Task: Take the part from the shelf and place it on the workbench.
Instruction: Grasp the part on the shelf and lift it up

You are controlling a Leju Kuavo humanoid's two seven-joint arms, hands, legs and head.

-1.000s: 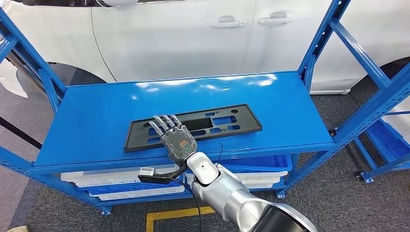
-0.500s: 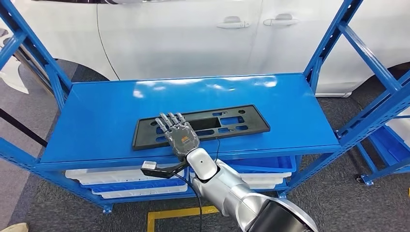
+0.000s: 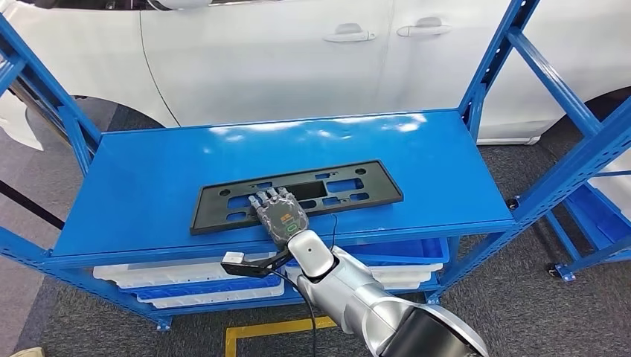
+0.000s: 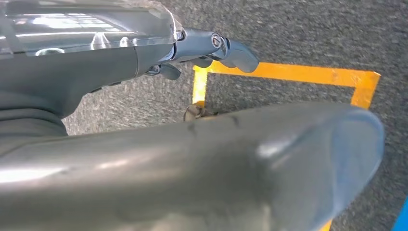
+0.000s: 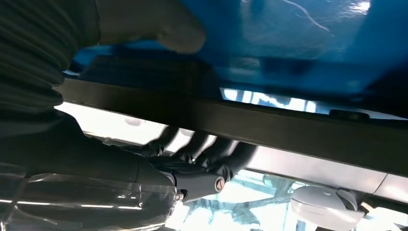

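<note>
The part [image 3: 298, 195], a long flat black plastic frame with cut-out slots, lies along the front edge of the blue shelf [image 3: 149, 171], and my right hand [image 3: 279, 214] has its fingers curled over the near rail while the thumb sits under it, so I judge it gripped. It looks light and fairly stiff, though thin enough to flex and droop from one hold near the middle (smooth plastic, likely slippery). My left hand [image 4: 211, 45] hangs over the floor, fingers curled on nothing.

A long black part [image 3: 298, 195] lies flat on the blue shelf [image 3: 149, 178].
</note>
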